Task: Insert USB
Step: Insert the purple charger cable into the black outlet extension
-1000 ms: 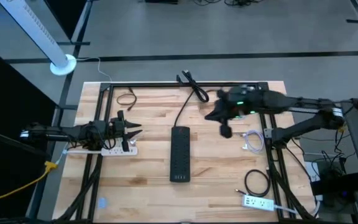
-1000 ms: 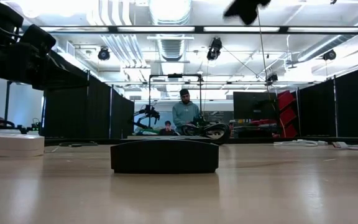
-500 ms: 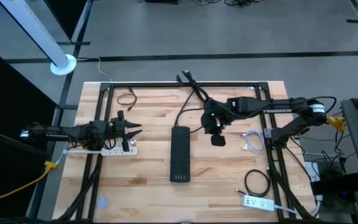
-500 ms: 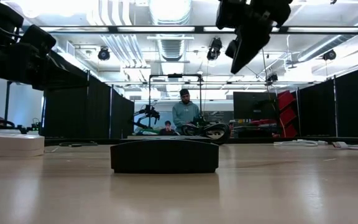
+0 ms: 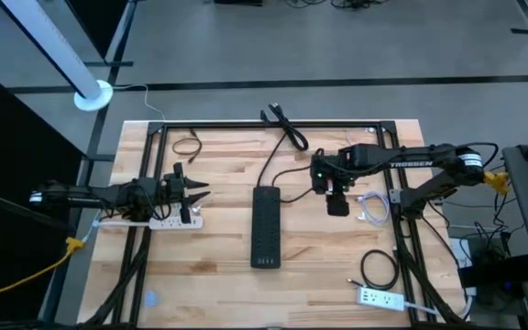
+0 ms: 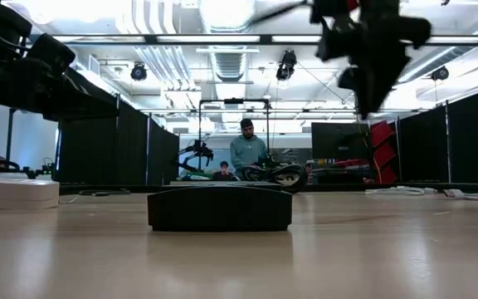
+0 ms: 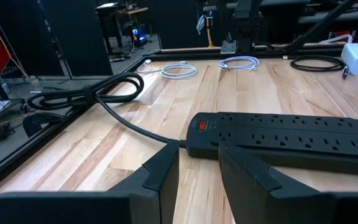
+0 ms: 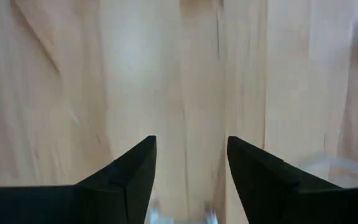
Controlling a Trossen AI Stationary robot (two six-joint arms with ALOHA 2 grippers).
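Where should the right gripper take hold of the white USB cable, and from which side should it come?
Probably at a free end, coming straight down. The white cable lies flat in a loose coil on the table, so a plug end sticking out is easiest to pinch. The right gripper, open, already hangs beside it.

Right tool (image 6: 372, 50) blurred in low view, white cable (image 8: 328, 163) (barely an edge) cut off, smeared

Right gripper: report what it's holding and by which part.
Nothing. The right gripper is open and empty above bare table, near the white USB cable.
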